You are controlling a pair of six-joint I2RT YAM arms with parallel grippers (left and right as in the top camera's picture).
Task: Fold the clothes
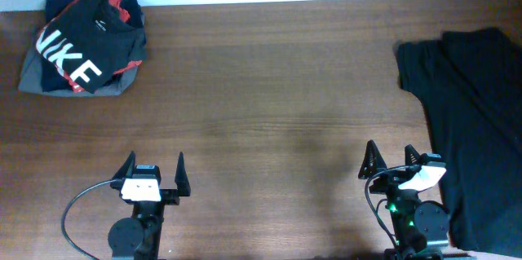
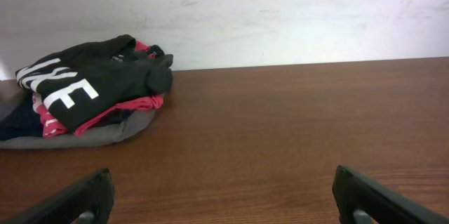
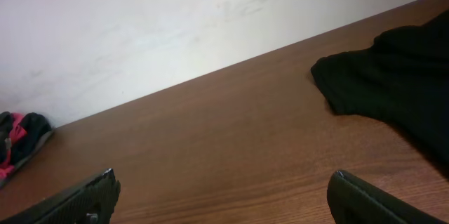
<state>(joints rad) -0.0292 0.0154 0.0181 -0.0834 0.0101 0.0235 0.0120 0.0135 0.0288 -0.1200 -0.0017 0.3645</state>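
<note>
Folding not begun: left fingers (image 1: 127, 165) and right fingers (image 1: 369, 162) stand spread apart, holding nothing. Unfolded, the black T-shirt (image 1: 477, 121) lies on the surface (image 1: 269, 105) just beside the right fingers, on their outer side. Next move, as judged: grip an edge and draw it flat.

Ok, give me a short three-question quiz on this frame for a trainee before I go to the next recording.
1. True or false: the right gripper is shut on the black T-shirt.
2. Where is the NIKE garment? A) on the grey garment at the far left of the table; B) mid-table; C) under the black T-shirt.
3. Fill in: the left gripper is ___ and holds nothing.

Key: 1 false, it is open and holds nothing; 2 A; 3 open.
</note>
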